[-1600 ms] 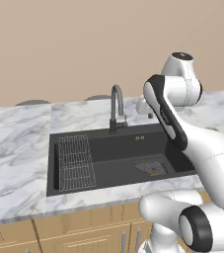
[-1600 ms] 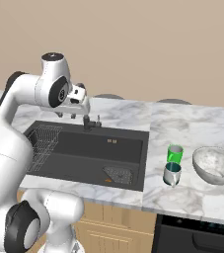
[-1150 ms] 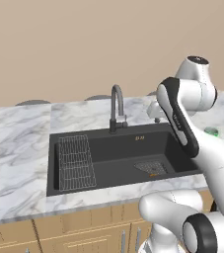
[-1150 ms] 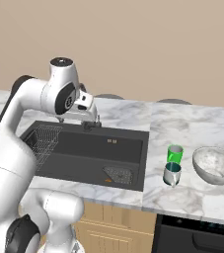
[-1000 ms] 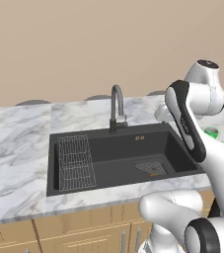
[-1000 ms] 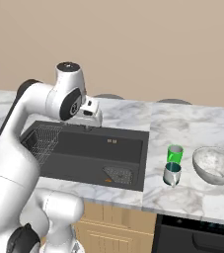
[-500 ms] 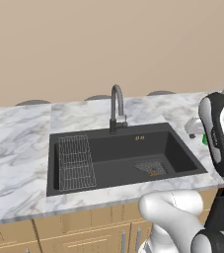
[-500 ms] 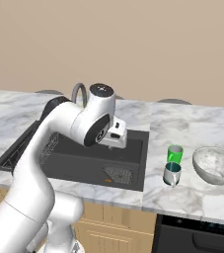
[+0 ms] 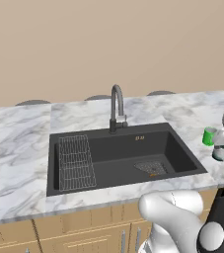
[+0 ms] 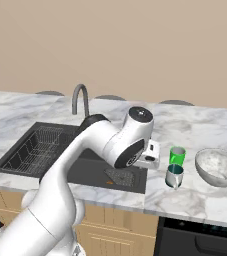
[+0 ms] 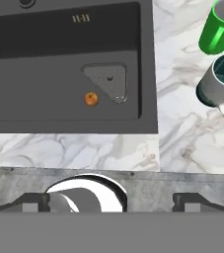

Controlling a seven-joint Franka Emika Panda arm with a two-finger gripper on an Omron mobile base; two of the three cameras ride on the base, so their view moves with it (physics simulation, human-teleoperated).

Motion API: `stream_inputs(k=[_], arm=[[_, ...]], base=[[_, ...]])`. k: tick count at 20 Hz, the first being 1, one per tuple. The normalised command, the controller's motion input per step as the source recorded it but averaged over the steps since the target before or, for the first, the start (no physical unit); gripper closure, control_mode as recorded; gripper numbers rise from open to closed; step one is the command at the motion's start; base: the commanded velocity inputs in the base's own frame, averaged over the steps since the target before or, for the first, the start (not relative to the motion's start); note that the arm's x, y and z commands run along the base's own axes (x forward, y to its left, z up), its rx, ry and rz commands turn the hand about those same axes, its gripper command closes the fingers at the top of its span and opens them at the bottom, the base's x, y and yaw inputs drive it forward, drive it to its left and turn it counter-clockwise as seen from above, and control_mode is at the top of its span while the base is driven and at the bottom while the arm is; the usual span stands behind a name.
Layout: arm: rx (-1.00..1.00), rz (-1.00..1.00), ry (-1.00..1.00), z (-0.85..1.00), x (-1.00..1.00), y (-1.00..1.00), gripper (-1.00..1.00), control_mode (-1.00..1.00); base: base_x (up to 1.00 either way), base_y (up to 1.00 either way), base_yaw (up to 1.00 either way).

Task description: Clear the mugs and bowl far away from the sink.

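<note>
The arm has been swung rightward from the faucet (image 10: 79,98) toward the green mug (image 10: 177,155) and teal mug (image 10: 174,176) beside the sink (image 10: 60,150), the gripper (image 11: 111,200) held spread and empty, so an approach is judged underway, with alignment over one mug called for next.

Marble counter (image 9: 15,148), white veined with grey, running the full width below a plain beige wall (image 9: 108,44). Pale wooden cabinet fronts (image 9: 59,234) beneath the front edge, with slim metal handles. Three rounded grey shapes (image 9: 32,103) peeking up behind the far edge, too little showing to name. Black appliance front (image 10: 200,240) set under the counter at the right end. Small orange object (image 11: 91,99) lying just beside a triangular grey strainer plate (image 11: 108,81) on a dark floor.
</note>
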Motion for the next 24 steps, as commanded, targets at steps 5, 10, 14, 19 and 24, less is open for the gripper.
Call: stream_inputs(k=[5, 10, 14, 19, 24], arm=[[0.0, -0.01, 0.12, -0.47, 0.0, -0.58, -1.0, -1.0], [0.0, 0.0, 0.07, -0.36, 0.0, -0.63, -1.0, -1.0], [0.0, 0.0, 0.02, -0.22, 0.0, -0.64, -1.0, -1.0], [0.0, 0.0, 0.0, -0.05, 0.0, -0.35, -1.0, -1.0], [0.0, 0.0, 0.0, -0.08, 0.1, -0.05, -1.0, -1.0]], base=[[0.0, 0.0, 0.0], [0.0, 0.0, 0.0], [0.0, 0.0, 0.0], [0.0, 0.0, 0.0], [0.0, 0.0, 0.0]])
